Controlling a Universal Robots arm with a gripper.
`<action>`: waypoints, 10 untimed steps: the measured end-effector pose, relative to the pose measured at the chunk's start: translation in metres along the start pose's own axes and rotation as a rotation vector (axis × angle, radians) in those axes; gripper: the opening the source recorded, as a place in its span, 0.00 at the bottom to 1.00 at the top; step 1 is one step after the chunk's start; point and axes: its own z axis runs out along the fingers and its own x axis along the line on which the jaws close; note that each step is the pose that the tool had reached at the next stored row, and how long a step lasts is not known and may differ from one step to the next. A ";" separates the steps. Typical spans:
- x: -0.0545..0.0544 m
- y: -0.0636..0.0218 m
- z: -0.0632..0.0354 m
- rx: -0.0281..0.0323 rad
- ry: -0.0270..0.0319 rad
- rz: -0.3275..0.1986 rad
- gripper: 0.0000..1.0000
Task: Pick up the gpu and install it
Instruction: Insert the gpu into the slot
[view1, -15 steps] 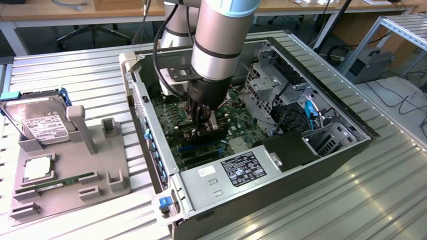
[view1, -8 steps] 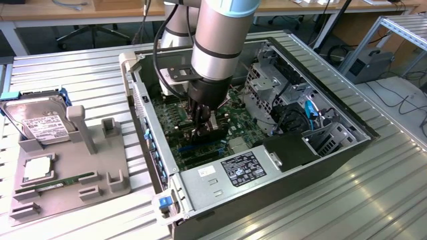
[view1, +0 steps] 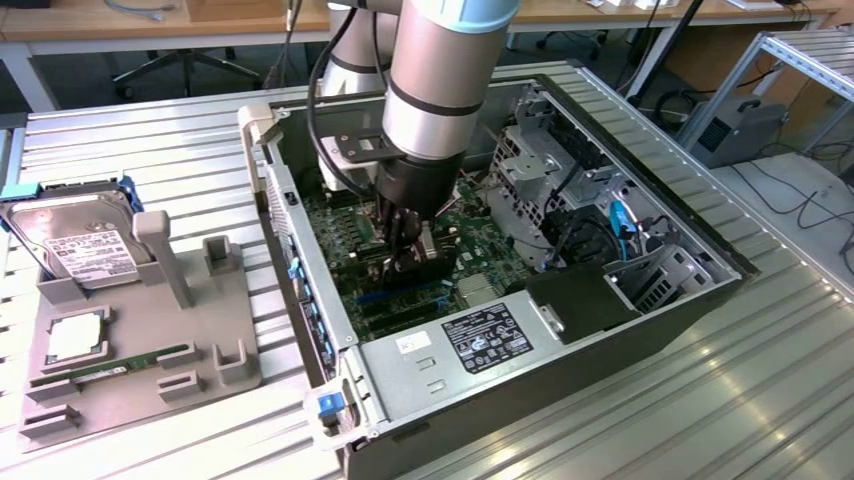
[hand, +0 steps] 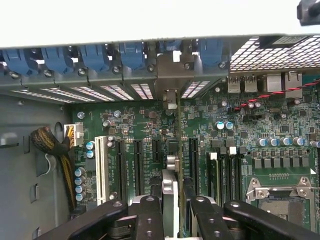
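1. In the wrist view, the gripper (hand: 172, 210) sat nearest the camera, its two black fingers (hand: 148, 220) closed narrow on the gpu (hand: 170, 187), seen edge-on as a thin upright card between them.
2. The card's silver bracket (hand: 170, 97) ran up to the rear slot panel, in line with the blue slot latches (hand: 132, 55).
3. Beneath the card lay the green motherboard (hand: 240, 130); black expansion slots (hand: 137, 167) and one white slot (hand: 102, 170) stood to one side of it, the empty CPU socket (hand: 280, 197) on the other.
4. A braided cable bundle (hand: 50, 140) plugged in near the white slot.
5. Exterior view: the arm (view1: 434, 90) reached straight down into the open computer case (view1: 534, 330), jaws low over the board with the gpu (view1: 416, 262) held vertical.
6. On the bench (view1: 747, 400), a grey parts holder (view1: 147, 360) stood on the exterior view's left, close beside the case.
7. It carried a hard drive (view1: 80, 245) and a green memory stick (view1: 127, 362).
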 end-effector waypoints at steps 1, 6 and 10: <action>0.000 0.0000 -0.0003 0.0001 0.0000 0.000 0.27; 0.000 0.0001 -0.0014 0.0001 -0.0002 0.000 0.27; 0.000 0.0001 -0.0015 0.0000 0.0001 -0.003 0.27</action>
